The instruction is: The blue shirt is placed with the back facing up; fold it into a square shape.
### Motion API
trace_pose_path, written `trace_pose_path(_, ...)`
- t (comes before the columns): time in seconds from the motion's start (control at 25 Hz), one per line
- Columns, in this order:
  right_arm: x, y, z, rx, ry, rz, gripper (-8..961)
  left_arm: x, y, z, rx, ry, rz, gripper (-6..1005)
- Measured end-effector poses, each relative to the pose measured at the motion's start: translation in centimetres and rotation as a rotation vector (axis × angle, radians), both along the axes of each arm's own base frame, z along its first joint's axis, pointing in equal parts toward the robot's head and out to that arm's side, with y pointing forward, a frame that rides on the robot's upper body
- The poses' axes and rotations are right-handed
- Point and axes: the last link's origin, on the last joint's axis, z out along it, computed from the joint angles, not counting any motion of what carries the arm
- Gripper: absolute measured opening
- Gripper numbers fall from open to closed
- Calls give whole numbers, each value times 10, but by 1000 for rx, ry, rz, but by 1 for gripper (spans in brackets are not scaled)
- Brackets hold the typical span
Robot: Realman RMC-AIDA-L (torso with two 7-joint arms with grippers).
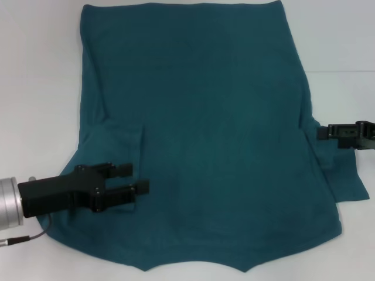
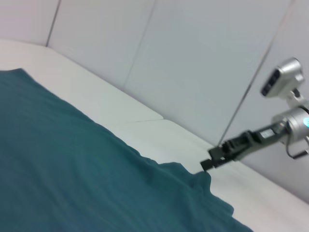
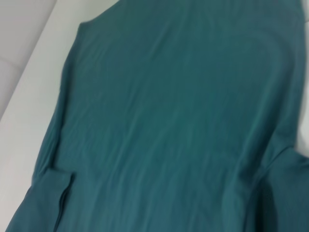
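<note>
**Two pincers at the sleeves of a blue shirt**

The left pincer [image 1: 136,178] is black and sits on the end of a black and silver arm. It reaches in from the near left side, over the left sleeve of the shirt. Its two fingers [image 1: 124,169] point to the right and stand a little apart, with a small gap between them. The pincer is right over the folded edge of the sleeve, but I cannot tell if any cloth is caught between the fingers.

The right pincer [image 1: 321,133] is black too. It comes in from the right side and its tip is at the right edge of the shirt, just where the right sleeve starts. In the left wrist view the same pincer [image 2: 206,164] shows far off, with its tip above a small raised bump of cloth at the shirt's edge. Its fingers are open.

The large dark teal-blue short-sleeved cloth shirt [image 1: 211,129] lies spread flat on the white counter [image 1: 35,88]. It fills most of the middle of the counter. The side facing up is plain, with no letters on it. The straight bottom hem is at the far side. The neck end is at the near side. The left sleeve is folded in over the body of the shirt. The right sleeve sticks out to the right, near the right pincer. The right wrist view shows the shirt [image 3: 174,116] with a few soft wrinkles in the cloth.
</note>
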Motion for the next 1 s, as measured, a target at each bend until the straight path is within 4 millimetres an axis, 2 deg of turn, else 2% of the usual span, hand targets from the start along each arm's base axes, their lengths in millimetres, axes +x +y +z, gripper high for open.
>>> trace_pose_path(0.12,-1,-4,11,-27,-25,14,894,2,0,0,-49,-29,60,622)
trace_pose_path(0.32,5,-10,35,-80,-115,-44,894,4,7,11,-147,-107,238,854)
trace_pose_path(0.44,11,-11,43,-65,-147,-102,887,5,8,13,-166,-127,282,876)
trace_pose_path(0.52,14,-11,43,-50,-137,-118,882,4,10,12,-161,-127,297,890)
trace_pose_path(0.76,21,-13,27,-10,-110,-153,873,3,12,10,-149,-127,318,934)
trace_pose_path(1.0,26,-13,16,-9,-98,-179,864,2,13,11,-140,-136,324,934)
